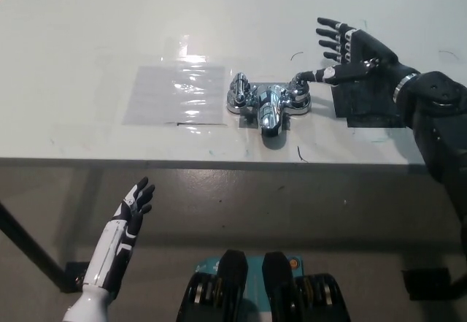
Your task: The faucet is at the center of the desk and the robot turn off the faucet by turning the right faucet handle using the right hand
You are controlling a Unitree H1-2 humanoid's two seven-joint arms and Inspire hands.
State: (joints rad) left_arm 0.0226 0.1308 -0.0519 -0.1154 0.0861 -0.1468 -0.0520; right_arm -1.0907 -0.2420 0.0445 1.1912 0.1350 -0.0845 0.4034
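Chrome on white, black alongside.
The faucet gleams silver on the white desk; a black patch sits beside it, a clear glossy sheet opposite. Right hand black, left hand white with black.

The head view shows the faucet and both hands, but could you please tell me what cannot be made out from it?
- Right faucet handle: its outer end is covered by the right hand, so contact cannot be judged.
- Black patch: its right part is hidden by the right forearm.
- Left hand: resting below the desk edge; its arm is cut off by the bottom edge.
- Water at the faucet spout: too small to tell.
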